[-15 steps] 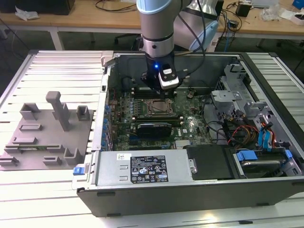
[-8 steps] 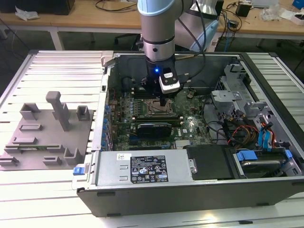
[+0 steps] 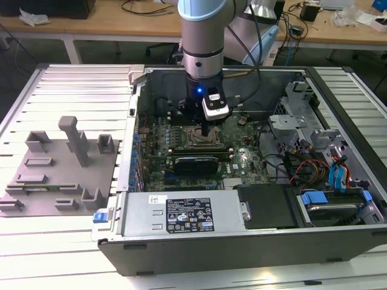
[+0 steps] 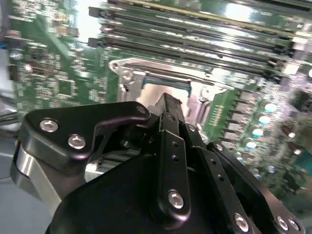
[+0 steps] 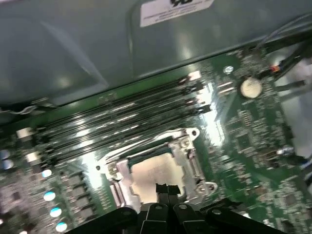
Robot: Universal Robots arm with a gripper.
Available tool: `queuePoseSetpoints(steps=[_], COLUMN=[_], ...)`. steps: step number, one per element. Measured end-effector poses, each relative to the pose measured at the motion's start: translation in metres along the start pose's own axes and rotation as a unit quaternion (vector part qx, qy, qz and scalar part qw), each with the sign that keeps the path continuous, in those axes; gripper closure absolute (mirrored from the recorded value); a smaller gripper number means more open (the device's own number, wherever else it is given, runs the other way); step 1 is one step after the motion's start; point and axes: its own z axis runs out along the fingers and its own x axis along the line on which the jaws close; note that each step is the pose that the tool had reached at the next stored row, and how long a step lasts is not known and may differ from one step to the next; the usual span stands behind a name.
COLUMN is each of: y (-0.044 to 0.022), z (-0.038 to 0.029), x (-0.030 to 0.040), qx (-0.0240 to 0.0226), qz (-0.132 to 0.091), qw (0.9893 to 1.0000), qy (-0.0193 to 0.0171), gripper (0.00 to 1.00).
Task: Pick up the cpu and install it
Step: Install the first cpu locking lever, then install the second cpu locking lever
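Tool (image 5: 168, 192) sits right over the socket (image 5: 190, 146) w/ its fingers (image 5: 162, 189) drawn together, tips just above or touching the cpu (image 5: 148, 173); can't tell which. Cpu lies flat inside the socket frame, silver top up, in both wrist views (image 4: 168, 90). Just beyond the socket, long memory slots (image 5: 122, 122) run parallel along the motherboard (image 5: 243, 141). In the exterior view the arm (image 3: 205, 36) stands upright over the socket (image 3: 199, 140) in the open PC case (image 3: 242, 241). Well apart from the socket, toward the exterior view's left, a grey fixture plate (image 3: 57, 175) w/ upright blocks rests on the counter (image 3: 60, 241).
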Motion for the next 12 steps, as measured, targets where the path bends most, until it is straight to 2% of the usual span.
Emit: queuePoseSetpoints(steps=[1, 2, 7, 12], y=[0.0000, 0.0000, 0.0000, 0.0000], z=[-0.0001, -0.0001, -0.0044, -0.0046], x=[-0.0001, -0.0002, -0.0005, -0.0005], qx=[0.0019, 0.0022, 0.0021, 0.0021], qz=[0.000, 0.000, 0.000, 0.000], qw=[1.0000, 1.0000, 1.0000, 1.0000], qy=[0.0050, 0.0058, 0.0060, 0.0060], gripper=[0.89, 0.89, 0.89, 0.89])
